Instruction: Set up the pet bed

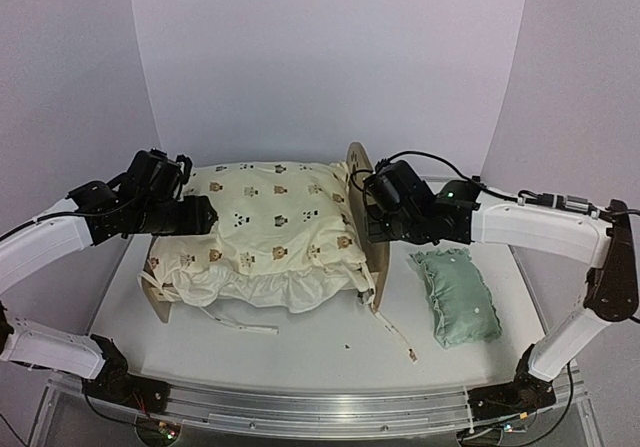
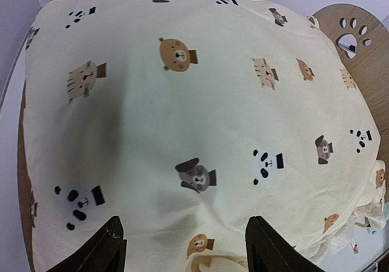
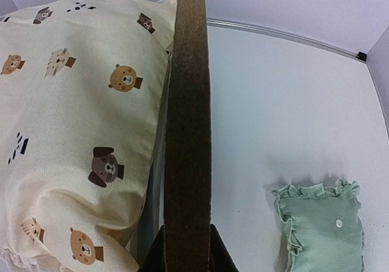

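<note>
The cream cushion (image 1: 270,222) buries most of the pet bed (image 1: 357,162) at the table's (image 1: 330,342) middle: only its headboard and one foot corner show, and each wrist view catches just the tips of my fingers. My right pincer (image 1: 378,229) reaches in at a downward slant from the green pillow's (image 1: 458,297) side, pinching the headboard's edge. My left pincer (image 1: 207,215) hangs at the foot end, fingers spread over the cushion, contact unclear.

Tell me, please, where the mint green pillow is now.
In the top view, the mint green pillow lies on the table, right of the pet bed's headboard, not touching it.
</note>
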### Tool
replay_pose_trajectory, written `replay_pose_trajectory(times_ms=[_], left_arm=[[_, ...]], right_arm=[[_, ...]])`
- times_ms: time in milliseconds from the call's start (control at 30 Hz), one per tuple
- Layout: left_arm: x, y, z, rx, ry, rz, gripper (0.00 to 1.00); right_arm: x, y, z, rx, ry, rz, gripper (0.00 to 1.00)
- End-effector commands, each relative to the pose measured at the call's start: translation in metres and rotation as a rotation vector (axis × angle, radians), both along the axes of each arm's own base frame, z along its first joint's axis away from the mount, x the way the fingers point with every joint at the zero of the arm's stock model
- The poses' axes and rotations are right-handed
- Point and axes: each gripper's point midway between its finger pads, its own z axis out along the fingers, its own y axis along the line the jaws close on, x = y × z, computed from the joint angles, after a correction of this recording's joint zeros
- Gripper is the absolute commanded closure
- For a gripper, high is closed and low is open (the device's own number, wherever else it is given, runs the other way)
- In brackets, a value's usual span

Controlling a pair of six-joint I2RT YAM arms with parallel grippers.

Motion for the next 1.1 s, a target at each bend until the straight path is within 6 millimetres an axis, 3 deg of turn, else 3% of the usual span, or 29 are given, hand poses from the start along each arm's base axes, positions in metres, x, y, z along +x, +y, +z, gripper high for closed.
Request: replay_pose_trajectory(times_ms=[0, 67, 133, 367, 433, 533, 700, 833, 1067], left_arm=[[0.002, -0.008, 0.027, -0.016, -0.042, -0.036, 0.32], [0.002, -0.012, 0.028, -0.011, -0.04, -0.05, 0.32], [0.001, -0.019, 0.029, -0.008, -0.041, -0.07, 0.33], [-0.012, -0.058, 0.035, 0.011, -0.065, -0.198, 0.33], [-0.02, -0.079, 0.035, 0.019, -0.073, -0.265, 0.33], [-0.029, -0.104, 0.034, 0.022, -0.085, -0.35, 0.36], [-0.04, -0.134, 0.033, 0.029, -0.124, -0.475, 0.39], [-0.048, -0.165, 0.024, 0.037, -0.14, -0.601, 0.41], [-0.076, -0.23, -0.006, 0.173, -0.162, -0.8, 0.41]], right_arm=[[-0.03, 0.067, -0.017, 0.064, 0.087, 0.196, 0.87], [-0.035, 0.081, -0.019, 0.08, 0.112, 0.241, 0.83], [-0.036, 0.081, -0.02, 0.071, 0.113, 0.249, 0.75], [-0.039, 0.057, 0.003, 0.016, 0.028, 0.272, 0.26], [-0.042, 0.05, 0.01, 0.003, 0.008, 0.287, 0.19], [-0.048, 0.034, 0.021, -0.02, -0.03, 0.298, 0.15], [-0.058, -0.016, 0.032, -0.059, -0.111, 0.223, 0.13], [-0.071, -0.045, 0.039, -0.03, -0.146, 0.201, 0.12], [-0.093, -0.061, 0.02, 0.029, -0.104, 0.236, 0.13]])
